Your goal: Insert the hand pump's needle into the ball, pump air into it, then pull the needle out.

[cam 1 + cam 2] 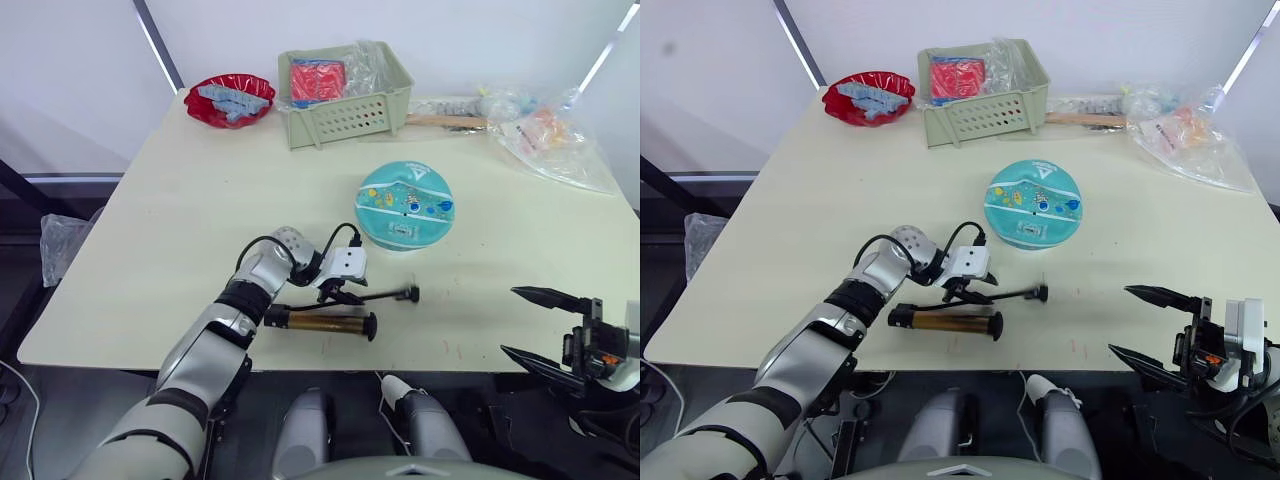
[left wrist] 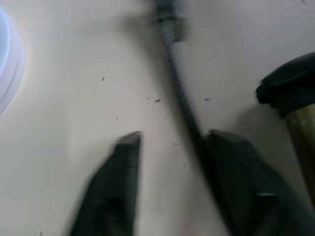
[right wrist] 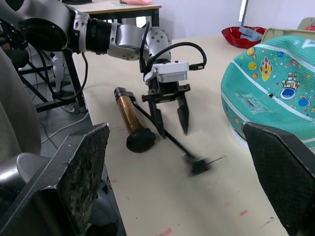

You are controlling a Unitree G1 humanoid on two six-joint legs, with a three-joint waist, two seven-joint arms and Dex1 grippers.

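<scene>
The teal ball (image 1: 405, 205) rests on the table (image 1: 180, 220), right of centre. The hand pump (image 1: 320, 322) lies flat near the front edge, and its black hose (image 1: 385, 295) runs right to the needle fitting (image 1: 410, 293), short of the ball. My left gripper (image 1: 342, 296) is open and points down over the hose, with one finger on either side. In the left wrist view the hose (image 2: 179, 98) passes close to one finger (image 2: 231, 167). Off the table's front right corner, my right gripper (image 1: 510, 321) is open and holds nothing.
A red bowl (image 1: 230, 98) and a green basket (image 1: 345, 95) stand at the back. Plastic bags (image 1: 545, 135) lie at the back right. A crumpled bag (image 1: 60, 245) sits on the floor to the left.
</scene>
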